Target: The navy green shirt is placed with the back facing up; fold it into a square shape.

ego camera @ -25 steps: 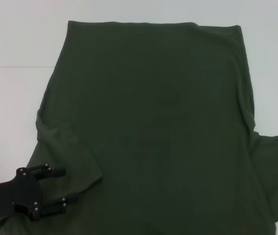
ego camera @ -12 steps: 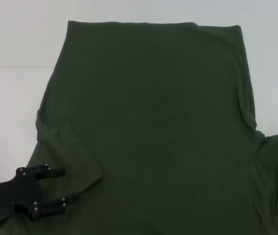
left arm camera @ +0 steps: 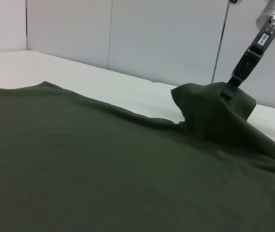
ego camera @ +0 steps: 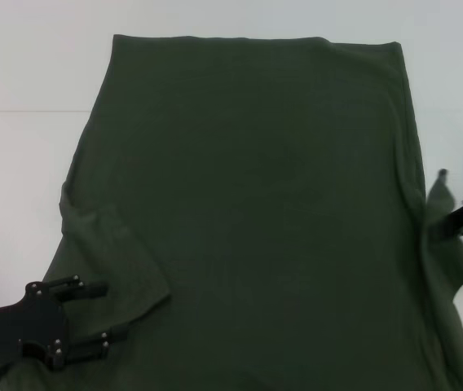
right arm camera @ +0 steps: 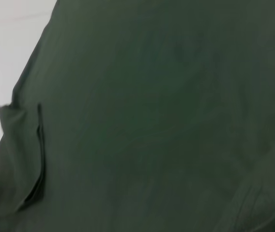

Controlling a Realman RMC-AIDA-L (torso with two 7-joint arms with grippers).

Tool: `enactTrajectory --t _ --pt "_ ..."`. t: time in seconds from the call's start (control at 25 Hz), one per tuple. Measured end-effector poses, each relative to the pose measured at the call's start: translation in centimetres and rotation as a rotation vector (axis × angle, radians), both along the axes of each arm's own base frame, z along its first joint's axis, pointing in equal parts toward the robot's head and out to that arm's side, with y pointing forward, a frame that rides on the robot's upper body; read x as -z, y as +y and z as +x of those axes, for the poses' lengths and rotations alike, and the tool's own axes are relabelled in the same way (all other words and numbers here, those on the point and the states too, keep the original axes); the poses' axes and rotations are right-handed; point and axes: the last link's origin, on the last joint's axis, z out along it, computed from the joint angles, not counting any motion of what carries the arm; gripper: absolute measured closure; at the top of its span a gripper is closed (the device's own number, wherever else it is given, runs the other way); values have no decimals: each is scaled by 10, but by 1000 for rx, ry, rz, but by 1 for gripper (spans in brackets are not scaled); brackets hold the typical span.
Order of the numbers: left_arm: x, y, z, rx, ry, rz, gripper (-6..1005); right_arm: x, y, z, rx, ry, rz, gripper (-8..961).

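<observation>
The navy green shirt [ego camera: 256,187] lies spread back-up on the white table [ego camera: 19,163], hem at the far side. It also fills the left wrist view [left arm camera: 94,164] and the right wrist view [right arm camera: 166,111]. My left gripper [ego camera: 99,316] is low at the near left, open, its fingers [ego camera: 93,287] over the edge of the left sleeve [ego camera: 113,252]. At the right edge my right gripper [ego camera: 450,225] is shut on the right sleeve [ego camera: 442,252] and holds it bunched up off the table. From the left wrist, the right gripper [left arm camera: 230,86] pinches that raised sleeve [left arm camera: 215,111].
Bare white table [ego camera: 28,73] runs along the left and far sides of the shirt. A pale wall [left arm camera: 152,34] stands beyond the table in the left wrist view.
The right sleeve has risen from flat on the table into a bunched peak and shifted inward. My right gripper has come into the head view holding it. The left gripper has barely moved.
</observation>
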Motion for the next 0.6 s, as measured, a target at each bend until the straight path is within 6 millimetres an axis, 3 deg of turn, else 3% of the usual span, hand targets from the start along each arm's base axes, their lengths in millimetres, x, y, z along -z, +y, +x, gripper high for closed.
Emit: enactTrajectory --t 0.32,0.6 --pt "1 0 0 1 1 -3 275 29 6 -22 -46 -6 -78 888" --pt "1 0 1 3 -1 -5 275 37 4 -27 -68 15 -101 880"
